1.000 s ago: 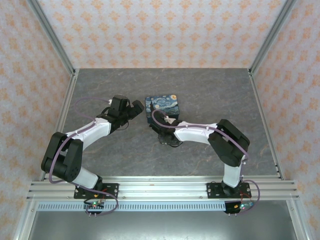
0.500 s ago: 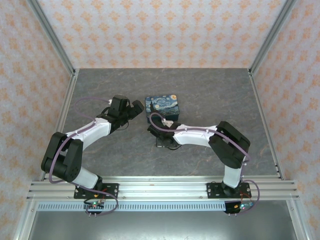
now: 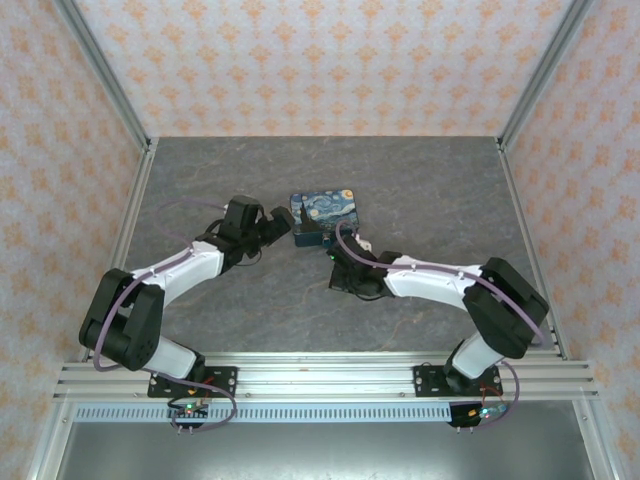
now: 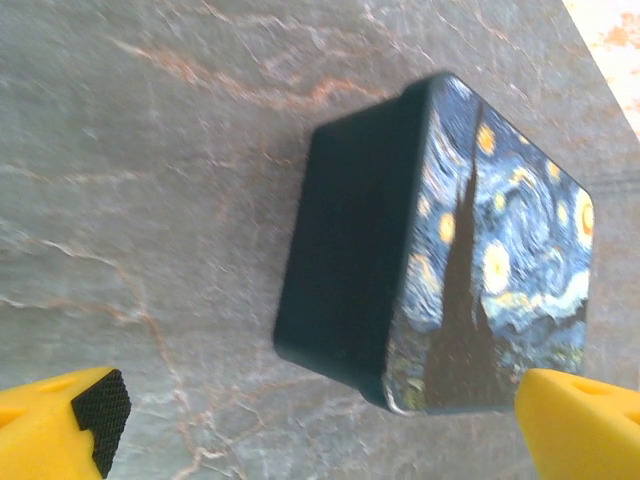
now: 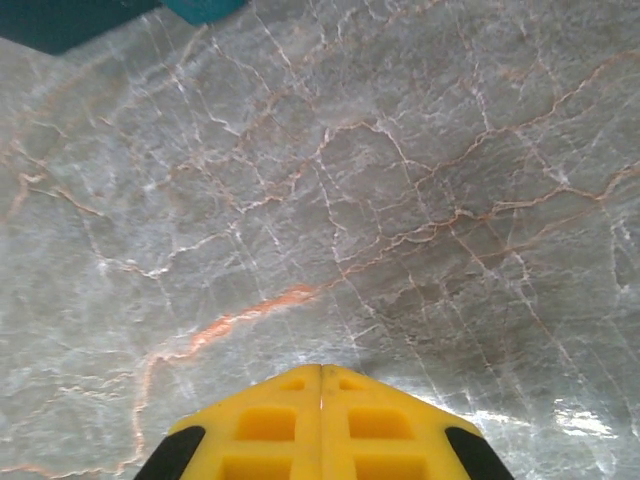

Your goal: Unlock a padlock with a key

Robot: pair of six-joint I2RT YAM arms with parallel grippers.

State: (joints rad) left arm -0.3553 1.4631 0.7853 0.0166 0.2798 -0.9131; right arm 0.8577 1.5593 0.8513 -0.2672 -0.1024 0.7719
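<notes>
The dark blue swirly-patterned box [image 3: 326, 208] stands mid-table, and in the left wrist view the box [image 4: 440, 250] lies just ahead. My left gripper [image 3: 279, 225] is at the box's left side. In its own view the left gripper [image 4: 335, 440] is open, with the box's near corner between the fingers and nothing gripped. A small teal piece, apparently the padlock [image 3: 308, 239], lies by the middle of the box's front side; it shows as a teal bit [image 5: 205, 8] at the top edge. My right gripper [image 3: 342, 277] is low over the table in front of the box. It [image 5: 321, 372] is shut, with nothing visible between its fingers. The key is hidden.
Metal frame posts [image 3: 110, 90] and patterned walls enclose the marbled grey table [image 3: 420, 190]. Open table surface lies behind the box and to the right of it. The aluminium rail [image 3: 320, 378] with both arm bases runs along the near edge.
The right gripper has closed fully, and its arm has swung with the elbow out to the right. The left gripper has edged closer to the box.
</notes>
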